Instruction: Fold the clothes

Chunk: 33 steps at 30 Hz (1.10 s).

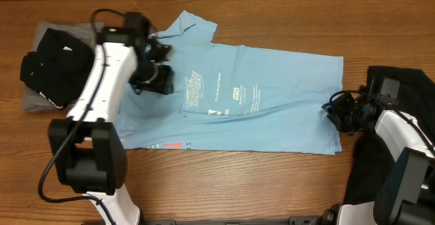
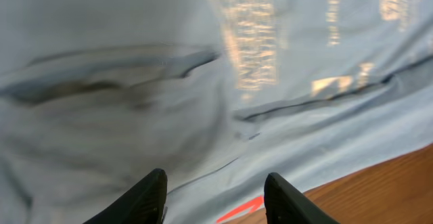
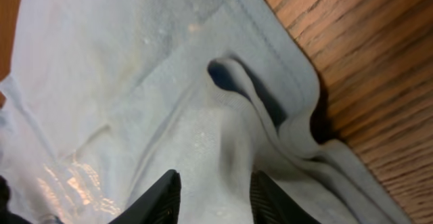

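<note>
Stack of black & grey soft tees (image 1: 49,68) sits far L, prob. my done pile; large sky-blue soft T-shirt w/ white print (image 1: 279,99) lies flat centre, L gripper (image 2: 215,207) over its sleeve end, R gripper (image 3: 215,198) at its hem, L part open & empty, R closing, ready to fold.

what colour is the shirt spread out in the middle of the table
The shirt is sky blue with white printed text; the overhead view shows it best.

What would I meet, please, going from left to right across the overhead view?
Black shirt → blue shirt → right gripper at the blue shirt's right edge → black cloth.
</note>
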Tool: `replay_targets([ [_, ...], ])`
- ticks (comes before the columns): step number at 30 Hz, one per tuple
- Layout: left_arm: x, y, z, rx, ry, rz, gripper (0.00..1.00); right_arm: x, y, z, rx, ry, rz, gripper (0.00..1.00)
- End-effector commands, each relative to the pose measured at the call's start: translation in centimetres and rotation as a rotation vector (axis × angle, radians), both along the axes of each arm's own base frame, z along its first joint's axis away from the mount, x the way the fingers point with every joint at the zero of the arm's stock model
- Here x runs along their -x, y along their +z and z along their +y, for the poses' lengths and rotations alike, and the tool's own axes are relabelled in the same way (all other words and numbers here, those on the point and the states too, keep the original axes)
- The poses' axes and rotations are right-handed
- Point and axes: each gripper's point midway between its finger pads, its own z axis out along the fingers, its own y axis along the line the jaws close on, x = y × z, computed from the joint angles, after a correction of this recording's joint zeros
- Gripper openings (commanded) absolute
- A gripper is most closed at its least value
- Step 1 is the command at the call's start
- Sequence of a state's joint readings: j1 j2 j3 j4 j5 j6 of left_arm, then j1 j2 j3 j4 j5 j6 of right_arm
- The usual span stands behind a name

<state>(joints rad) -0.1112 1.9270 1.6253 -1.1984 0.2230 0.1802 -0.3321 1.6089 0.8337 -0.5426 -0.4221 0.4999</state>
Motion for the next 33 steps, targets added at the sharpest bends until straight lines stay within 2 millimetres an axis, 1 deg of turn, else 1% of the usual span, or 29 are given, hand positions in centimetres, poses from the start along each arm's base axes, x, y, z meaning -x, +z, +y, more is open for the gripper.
replay_targets([
  [1, 1.3, -0.4, -2.3, 0.021, -0.107, 0.002, 0.52, 0.8, 0.6, 0.5, -0.029, 0.004, 0.035, 0.28],
  [2, 2.0, -1.2, -2.6, 0.019, -0.133, 0.021, 0.44, 2.2, 0.2, 1.0, -0.049, 0.004, 0.099, 0.24],
  [3, 2.4, -1.7, -2.7, 0.018, -0.140, 0.031, 0.39, 3.3, -0.1, 1.1, -0.052, 0.000, 0.147, 0.22],
  [4, 2.6, -2.3, -2.7, 0.017, -0.142, 0.035, 0.37, 4.1, -0.3, 1.1, -0.047, -0.003, 0.187, 0.16],
  [5, 2.6, -2.8, -2.7, 0.018, -0.141, 0.034, 0.37, 4.7, -0.5, 1.0, -0.040, -0.007, 0.213, 0.13],
  [7, 2.6, -4.3, -2.7, 0.019, -0.141, 0.021, 0.37, 6.4, -1.0, 0.6, -0.001, -0.016, 0.295, 0.13],
  [8, 2.6, -5.0, -2.7, 0.021, -0.138, 0.012, 0.41, 6.9, -1.1, 0.4, 0.010, -0.017, 0.317, 0.15],
  [9, 2.5, -5.6, -2.6, 0.016, -0.135, 0.002, 0.48, 7.3, -1.2, 0.5, 0.010, -0.015, 0.335, 0.22],
  [10, 2.4, -6.3, -2.3, 0.003, -0.128, -0.008, 0.48, 7.5, -1.2, 0.6, 0.008, -0.008, 0.339, 0.25],
  [12, 1.9, -7.2, -1.3, -0.038, -0.067, -0.026, 0.47, 7.8, -1.1, 0.8, 0.001, 0.010, 0.344, 0.26],
  [13, 1.6, -7.5, -0.9, -0.052, -0.041, -0.038, 0.52, 7.7, -1.1, 0.8, 0.000, 0.022, 0.338, 0.28],
  [15, 1.0, -7.5, -0.5, -0.057, -0.013, -0.054, 0.53, 7.7, -1.0, 1.1, -0.009, 0.038, 0.332, 0.28],
  [16, 0.8, -7.5, -0.3, -0.057, -0.008, -0.063, 0.51, 7.6, -0.8, 1.4, -0.026, 0.069, 0.312, 0.28],
  [19, -0.1, -7.7, 0.4, -0.088, 0.009, -0.095, 0.51, 7.8, -0.6, 1.9, -0.045, 0.095, 0.313, 0.29],
  [23, -1.2, -8.3, 0.3, -0.081, 0.014, -0.126, 0.50, 8.6, -0.3, 2.4, -0.068, 0.124, 0.336, 0.30],
  [24, -1.4, -8.5, 0.2, -0.078, 0.019, -0.129, 0.49, 8.8, -0.3, 2.5, -0.071, 0.126, 0.342, 0.29],
  [26, -1.8, -9.3, 0.1, -0.073, 0.030, -0.130, 0.42, 9.1, -0.2, 2.7, -0.078, 0.146, 0.347, 0.30],
  [27, -1.9, -9.5, 0.0, -0.065, 0.032, -0.128, 0.41, 9.2, -0.2, 2.7, -0.080, 0.149, 0.349, 0.30],
  [29, -1.9, -10.0, -0.5, -0.042, 0.028, -0.120, 0.39, 9.3, -0.2, 2.8, -0.083, 0.149, 0.355, 0.30],
  [31, -1.8, -10.5, -0.5, -0.043, 0.027, -0.109, 0.36, 9.5, -0.2, 2.8, -0.085, 0.150, 0.361, 0.30],
  [33, -1.7, -10.7, -0.4, -0.045, 0.027, -0.104, 0.30, 9.5, -0.1, 2.8, -0.082, 0.163, 0.357, 0.30],
])
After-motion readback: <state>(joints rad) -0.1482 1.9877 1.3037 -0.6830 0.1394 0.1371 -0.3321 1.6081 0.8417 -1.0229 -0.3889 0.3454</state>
